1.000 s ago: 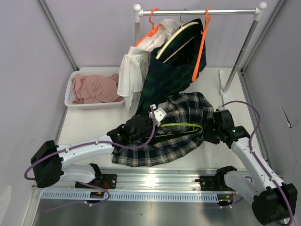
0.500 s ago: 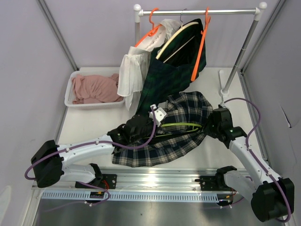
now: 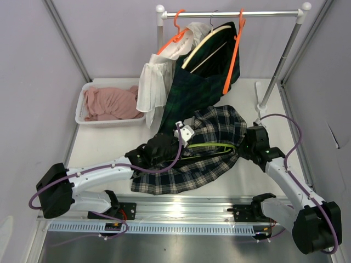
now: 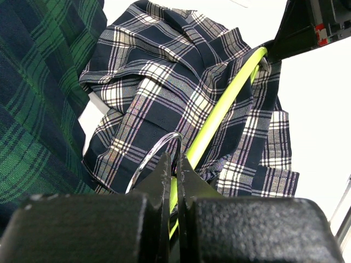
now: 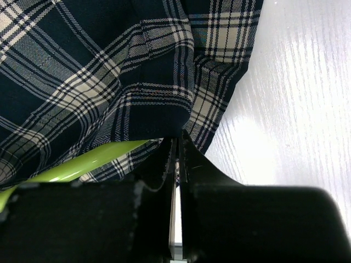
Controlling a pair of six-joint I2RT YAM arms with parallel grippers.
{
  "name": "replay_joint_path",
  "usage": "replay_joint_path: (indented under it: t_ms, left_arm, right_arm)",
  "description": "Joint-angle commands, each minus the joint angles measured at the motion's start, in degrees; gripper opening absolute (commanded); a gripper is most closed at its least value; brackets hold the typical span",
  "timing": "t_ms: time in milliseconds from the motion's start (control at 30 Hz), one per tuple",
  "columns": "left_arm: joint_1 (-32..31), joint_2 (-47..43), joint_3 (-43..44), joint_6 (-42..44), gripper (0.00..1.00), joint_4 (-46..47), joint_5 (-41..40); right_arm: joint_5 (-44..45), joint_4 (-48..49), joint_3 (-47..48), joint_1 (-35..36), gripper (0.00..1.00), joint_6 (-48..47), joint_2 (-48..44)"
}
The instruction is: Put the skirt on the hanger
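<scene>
On the table, left jaws clamp the hanger hook — right jaws pinch the skirt hem.

Left arm reaches low toward two o'clock, right arm toward eleven; left pincer and right pincer are both clamped closed.

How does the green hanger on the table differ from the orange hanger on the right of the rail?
The green hanger lies among the skirt folds; the orange hanger hangs from the rail. The left claw grips the green hanger's metal hook; nothing holds the orange hanger. Both are slim and brightly coloured.
</scene>
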Motion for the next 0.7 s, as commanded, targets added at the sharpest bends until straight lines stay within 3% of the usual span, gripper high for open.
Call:
replay_joint_path:
  t_ms: [0,300,667]
  left_arm:
    - [0.61,-0.71,3.42,-0.94,0.00,1.39,1.20]
    - [0.00,-1.50,5.44,1.08,0.00,-0.45,-0.56]
    - [-3.17,-1.86,8.96,2.58,0.00,-2.39,0.58]
  right_arm:
    - [2.41,0.76,1.23,0.57,0.00,-1.10,-1.09]
    - [13.83,-13.04,15.62,10.40,0.00,0.83,-3.90]
    - [24.29,-22.09,31.11,29.46,0.00,5.92,1.10]
